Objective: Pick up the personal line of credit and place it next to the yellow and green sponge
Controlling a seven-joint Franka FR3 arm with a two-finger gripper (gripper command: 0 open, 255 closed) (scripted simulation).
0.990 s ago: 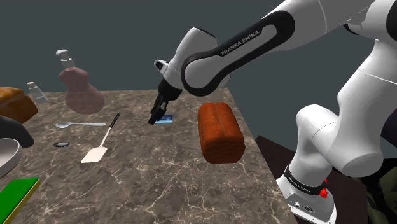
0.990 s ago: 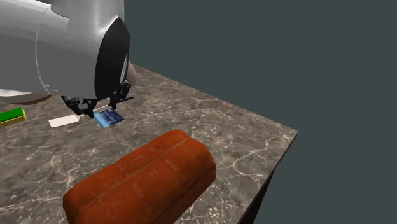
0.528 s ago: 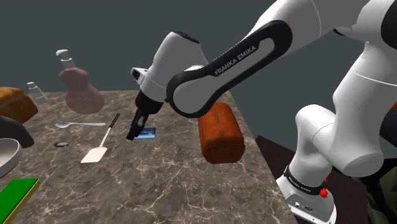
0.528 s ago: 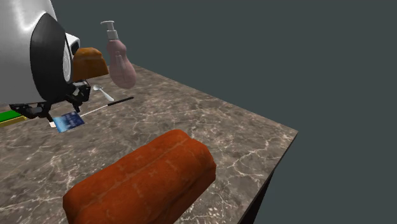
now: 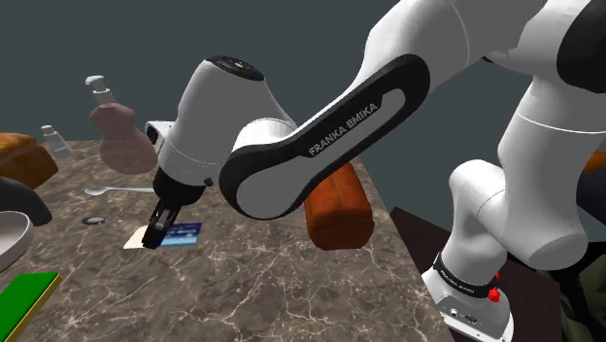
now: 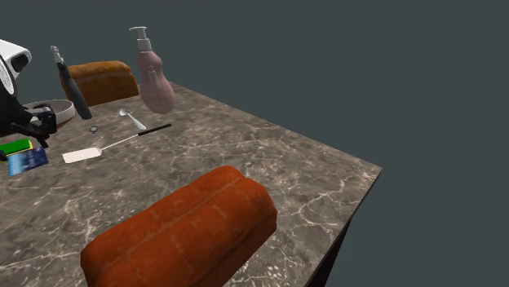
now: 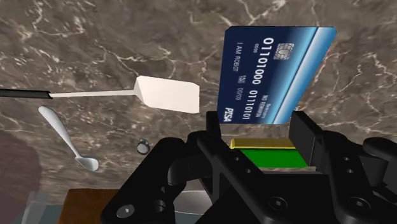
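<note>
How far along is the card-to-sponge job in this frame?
Done: the pickup, with the blue card clasped in the pincer above the marble table. In hand: the carry; the card hangs short of the green and yellow sponge. Left: set the card down beside the sponge and let go.

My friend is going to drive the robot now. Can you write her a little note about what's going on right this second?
Gripper: shut on the blue card, holding it up off the table.
Sponge: lies flat near the table's edge at the shoulder view's lower left. The card is not beside it yet.
Done: card picked up.
Left: carry the card over to the sponge, set it down next to it, and let go.
</note>
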